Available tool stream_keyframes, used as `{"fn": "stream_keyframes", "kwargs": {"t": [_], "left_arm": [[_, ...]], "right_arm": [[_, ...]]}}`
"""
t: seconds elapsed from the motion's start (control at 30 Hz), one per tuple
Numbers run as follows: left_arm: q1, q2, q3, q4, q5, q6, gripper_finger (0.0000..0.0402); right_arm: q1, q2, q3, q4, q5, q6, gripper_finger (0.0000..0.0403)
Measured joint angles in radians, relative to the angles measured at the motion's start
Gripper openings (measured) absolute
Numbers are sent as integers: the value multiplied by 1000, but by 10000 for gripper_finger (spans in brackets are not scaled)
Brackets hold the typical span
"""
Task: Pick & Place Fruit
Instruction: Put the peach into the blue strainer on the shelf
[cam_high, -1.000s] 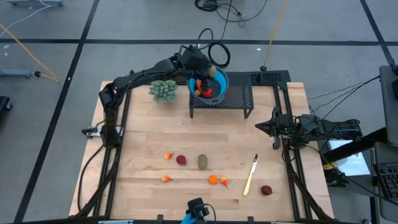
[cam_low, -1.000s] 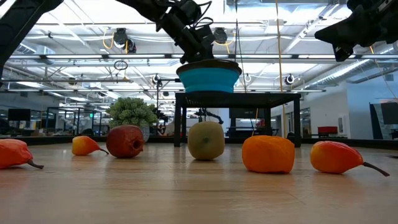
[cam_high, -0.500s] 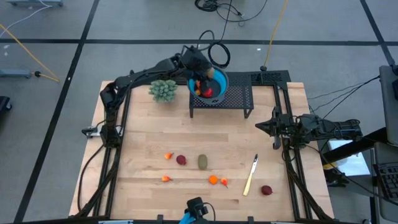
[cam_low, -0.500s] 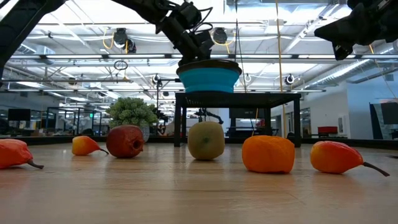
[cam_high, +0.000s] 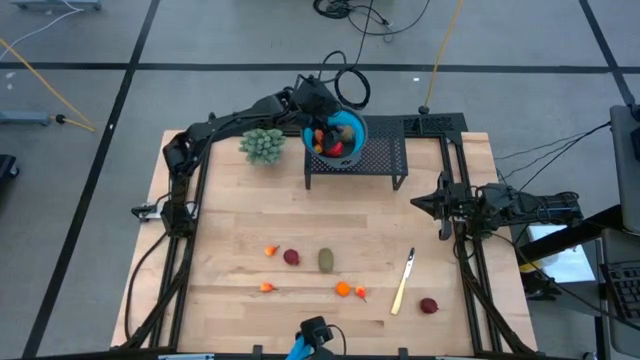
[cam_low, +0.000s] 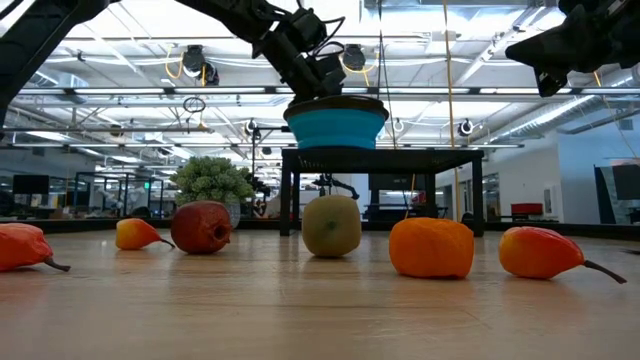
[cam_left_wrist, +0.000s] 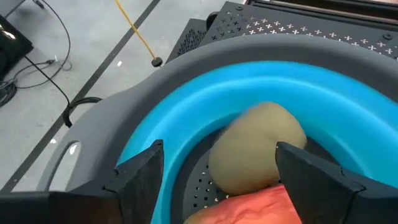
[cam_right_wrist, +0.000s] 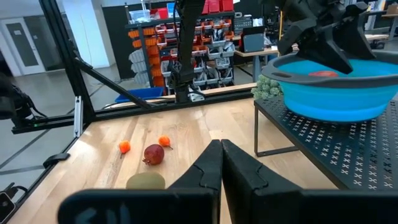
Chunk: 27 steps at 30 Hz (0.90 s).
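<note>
A blue bowl (cam_high: 340, 135) stands on a black perforated stand (cam_high: 375, 160) at the far middle of the table. Over it hangs my left gripper (cam_left_wrist: 219, 149), open, slanting down. Its fingers stand on either side of a tan-olive fruit (cam_left_wrist: 258, 146) that lies in the bowl next to a red-orange piece (cam_left_wrist: 249, 205). More fruit lies on the wood near the front: an olive-green oval (cam_high: 326, 260), two dark red round ones (cam_high: 291, 257) (cam_high: 429, 306), and small orange ones (cam_high: 343, 290). At the right edge my right gripper (cam_right_wrist: 221, 163) waits, shut.
A bushy pale-green plant ball (cam_high: 262, 145) sits left of the stand, close under my left arm. A pale yellow knife (cam_high: 403, 283) lies at the front right among the fruit. Bare wood stretches between the stand and the row of fruit.
My left gripper has opened wider over the blue bowl and has sunk a little toward it. More of the fruit in the bowl shows beneath it now.
</note>
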Motion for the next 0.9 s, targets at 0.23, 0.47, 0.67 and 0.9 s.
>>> {"fn": "stream_keyframes", "kwargs": {"t": [0.23,0.47,0.67,0.9], "left_arm": [[-2,-69,0,-6,-14,35,310],[-59,-221,0,-90,-27,-98,310],[-137,-327,0,-260,-27,-209,310],[-234,-357,0,-386,-27,-290,293]], "right_arm": [[0,0,0,0,-1,3,0],[0,0,0,0,-1,3,0],[0,0,0,0,-1,3,0],[0,0,0,8,-1,3,0]]}}
